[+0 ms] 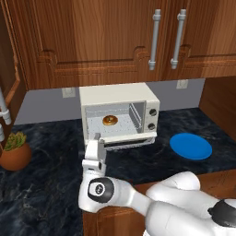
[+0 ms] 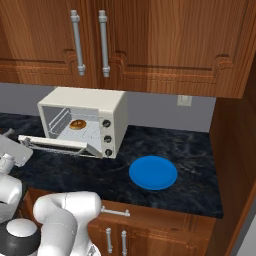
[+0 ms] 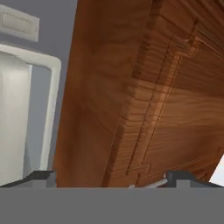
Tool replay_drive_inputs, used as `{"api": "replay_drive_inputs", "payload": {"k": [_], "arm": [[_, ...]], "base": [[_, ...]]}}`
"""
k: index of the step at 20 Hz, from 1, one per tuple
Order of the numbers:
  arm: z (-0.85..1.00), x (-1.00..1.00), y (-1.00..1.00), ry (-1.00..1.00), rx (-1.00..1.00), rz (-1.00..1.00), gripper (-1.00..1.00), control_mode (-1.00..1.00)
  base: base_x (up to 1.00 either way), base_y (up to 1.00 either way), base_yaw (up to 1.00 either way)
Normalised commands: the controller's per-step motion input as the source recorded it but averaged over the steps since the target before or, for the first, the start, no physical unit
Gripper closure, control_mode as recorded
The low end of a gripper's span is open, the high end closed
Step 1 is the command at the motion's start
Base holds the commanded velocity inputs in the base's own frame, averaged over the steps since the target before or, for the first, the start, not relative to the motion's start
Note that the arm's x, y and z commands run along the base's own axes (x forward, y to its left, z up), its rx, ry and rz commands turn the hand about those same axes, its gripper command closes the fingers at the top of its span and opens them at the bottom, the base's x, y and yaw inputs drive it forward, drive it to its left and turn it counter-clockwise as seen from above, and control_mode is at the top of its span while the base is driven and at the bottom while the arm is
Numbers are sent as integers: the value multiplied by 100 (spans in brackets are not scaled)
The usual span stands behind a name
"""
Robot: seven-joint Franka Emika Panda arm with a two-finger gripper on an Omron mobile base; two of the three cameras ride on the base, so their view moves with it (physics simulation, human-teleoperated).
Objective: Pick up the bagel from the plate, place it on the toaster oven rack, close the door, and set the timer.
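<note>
The golden-brown bagel (image 1: 109,120) (image 2: 78,124) lies on the toaster oven rack (image 1: 120,127) (image 2: 65,132) inside the cream-white oven (image 1: 117,97) (image 2: 85,100). The door (image 1: 131,140) (image 2: 54,144) hangs open, slanting up and outward in front of the cavity. The blue plate (image 1: 191,146) (image 2: 153,172) sits bare on the counter to the oven's right. My gripper (image 1: 96,138) (image 3: 113,178) points upward just off the door's left front corner, below its level. It is open, its fingertips (image 3: 41,177) wide apart with nothing between them.
Round knobs (image 1: 151,119) (image 2: 106,138) line the oven's right panel. A potted plant (image 1: 16,154) stands at the counter's left. Wooden wall cabinets (image 1: 115,37) (image 3: 144,87) with metal handles (image 2: 90,42) hang above the oven. A wooden side wall (image 2: 235,150) closes the right end.
</note>
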Motion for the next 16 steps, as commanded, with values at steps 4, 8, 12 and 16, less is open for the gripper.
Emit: {"api": "replay_drive_inputs", "payload": {"k": [4, 8, 12, 16], "arm": [[69, 28, 0, -9, 0, 0, -100, -100], [63, 42, 0, -3, 0, 0, -100, -100], [58, 66, 0, 0, 0, 0, -100, -100], [37, 82, 0, 0, 0, 0, -100, -100]], "base": [[0, 0, 0], [0, 0, 0], [0, 0, 0], [0, 0, 0]]}}
